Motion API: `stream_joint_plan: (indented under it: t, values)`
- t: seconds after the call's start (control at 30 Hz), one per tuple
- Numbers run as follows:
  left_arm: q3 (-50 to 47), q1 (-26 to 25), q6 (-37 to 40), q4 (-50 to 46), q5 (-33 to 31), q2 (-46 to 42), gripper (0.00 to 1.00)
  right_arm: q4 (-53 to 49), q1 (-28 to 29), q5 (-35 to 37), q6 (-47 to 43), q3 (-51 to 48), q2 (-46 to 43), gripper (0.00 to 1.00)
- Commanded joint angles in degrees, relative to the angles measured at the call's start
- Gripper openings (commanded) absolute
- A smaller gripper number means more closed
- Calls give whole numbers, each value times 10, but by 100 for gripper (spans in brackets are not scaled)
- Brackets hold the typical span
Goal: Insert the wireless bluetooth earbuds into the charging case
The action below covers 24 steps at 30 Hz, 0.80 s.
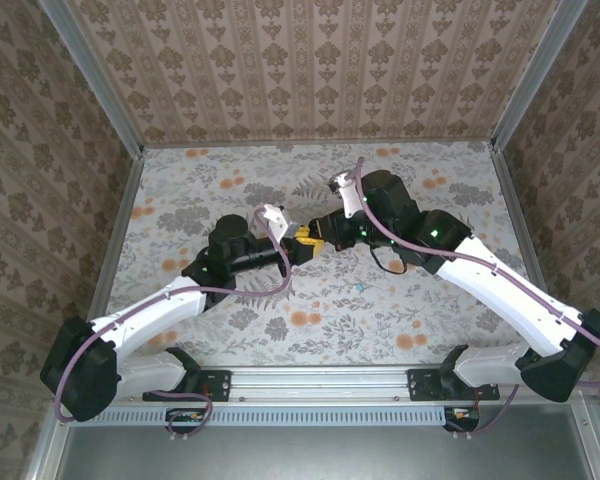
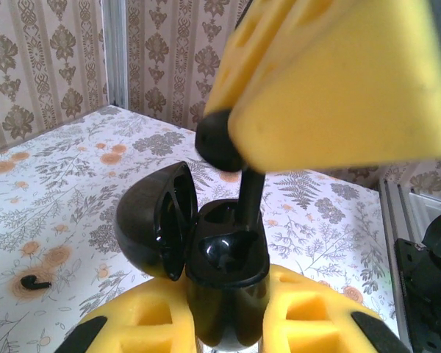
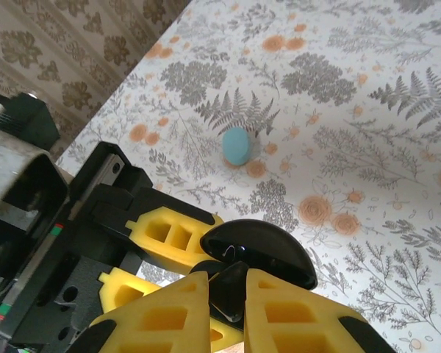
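Clenched upright in left jaws, above the tabletop: black charging case, lid open so the sockets face up. Pinched in right jaws: earbud, stem down into a socket. Loose on tabletop: second earbud, probably next.

I'm reading bright yellow pads on the left claw, and the same yellow on the right claw. The charging case is glossy black, lid and all. The earbud is black too, and so is the second earbud, dark against an orange bloom in the print. The worktop is pale, patterned with grey ferns and orange flowers. A small oval thing is turquoise. The walls are beige with a brown damask motif. The arms are white and black, and the cables are mauve.
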Motion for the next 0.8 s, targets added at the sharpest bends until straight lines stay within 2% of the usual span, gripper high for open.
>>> stream_joint_plan:
  t: [0.0, 0.23, 0.77]
  values:
    - [11, -3, 17, 3, -6, -4, 0, 18, 1, 34, 9, -10, -20, 14]
    - [9, -3, 22, 4, -18, -6, 0, 20, 1, 66, 12, -19, -32, 14]
    - [10, -5, 24, 5, -26, -6, 0, 33, 15, 36, 67, -31, 3, 14]
